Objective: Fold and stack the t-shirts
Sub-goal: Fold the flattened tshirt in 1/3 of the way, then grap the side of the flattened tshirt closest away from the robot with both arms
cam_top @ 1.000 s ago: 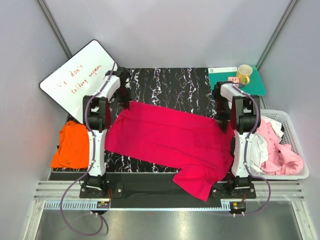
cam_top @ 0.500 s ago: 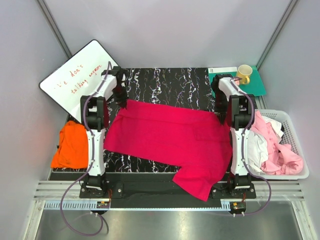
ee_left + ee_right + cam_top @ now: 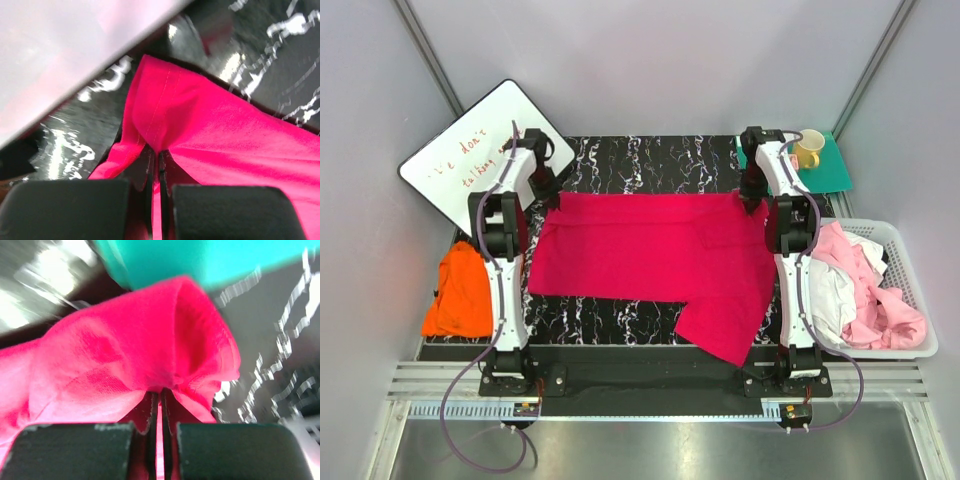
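Note:
A large magenta-red t-shirt (image 3: 650, 260) lies spread across the black marbled table (image 3: 650, 165), its top edge pulled into a straight line between both arms. My left gripper (image 3: 546, 190) is shut on the shirt's far left corner (image 3: 155, 125). At the far right corner (image 3: 165, 350), my right gripper (image 3: 752, 195) is shut on the cloth too. One sleeve (image 3: 720, 330) trails toward the near edge. An orange t-shirt (image 3: 460, 290) lies folded at the left. Pale pink and white t-shirts (image 3: 865, 290) fill the basket on the right.
A whiteboard (image 3: 470, 160) with red writing leans at the back left. A yellow mug (image 3: 808, 148) stands on a green mat (image 3: 825, 170) at the back right, close to my right gripper. The white basket (image 3: 910, 250) sits off the table's right side.
My right gripper has moved away from me toward the table's back, dragging the magenta-red shirt's top edge with it. The shirt now lies straighter and flatter.

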`<state>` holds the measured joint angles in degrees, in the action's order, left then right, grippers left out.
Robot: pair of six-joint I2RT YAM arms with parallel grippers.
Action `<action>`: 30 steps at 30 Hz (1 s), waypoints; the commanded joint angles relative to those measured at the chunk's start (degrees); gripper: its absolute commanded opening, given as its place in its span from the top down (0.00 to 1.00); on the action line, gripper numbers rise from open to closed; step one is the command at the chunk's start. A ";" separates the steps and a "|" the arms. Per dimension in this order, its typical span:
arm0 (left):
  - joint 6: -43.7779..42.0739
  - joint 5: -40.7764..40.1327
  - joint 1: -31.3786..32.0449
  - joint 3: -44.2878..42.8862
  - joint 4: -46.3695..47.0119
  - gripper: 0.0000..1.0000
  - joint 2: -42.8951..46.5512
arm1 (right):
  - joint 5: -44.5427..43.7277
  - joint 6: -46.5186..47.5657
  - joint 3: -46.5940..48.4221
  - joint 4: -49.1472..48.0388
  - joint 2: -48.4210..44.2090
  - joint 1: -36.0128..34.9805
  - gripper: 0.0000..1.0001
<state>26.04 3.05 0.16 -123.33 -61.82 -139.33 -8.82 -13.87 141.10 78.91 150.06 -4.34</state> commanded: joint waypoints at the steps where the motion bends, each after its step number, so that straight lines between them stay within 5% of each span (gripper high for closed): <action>1: 1.38 -0.95 -3.68 -3.23 2.67 1.00 -0.33 | 2.57 -0.46 7.24 -7.72 4.09 0.21 0.97; 4: 0.59 0.02 -4.38 -2.45 2.94 0.96 1.16 | 3.45 -0.37 8.58 -7.72 3.14 0.12 0.88; 5: 0.15 0.72 -4.64 -1.49 3.20 0.89 2.99 | 3.98 0.24 8.41 -7.46 2.26 0.21 0.77; 10: -2.75 3.79 -4.65 3.09 5.04 0.16 12.66 | 3.72 1.21 2.36 -7.98 -11.34 0.12 0.27; 12: -3.63 5.38 -4.65 6.42 6.62 0.01 18.72 | 4.07 1.12 0.68 -7.90 -18.52 0.12 0.07; 18: -5.56 9.17 -4.47 19.22 7.42 0.01 33.38 | 5.92 -0.54 -13.63 -8.16 -38.48 0.21 0.00; 30: -4.25 9.61 -4.56 52.12 7.24 0.01 51.87 | 21.72 -21.54 -69.15 -8.17 -76.48 0.21 0.11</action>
<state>21.34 11.42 -4.25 -77.71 -54.17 -91.79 4.36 -26.46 84.09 68.97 79.96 -4.16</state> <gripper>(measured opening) 0.987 0.906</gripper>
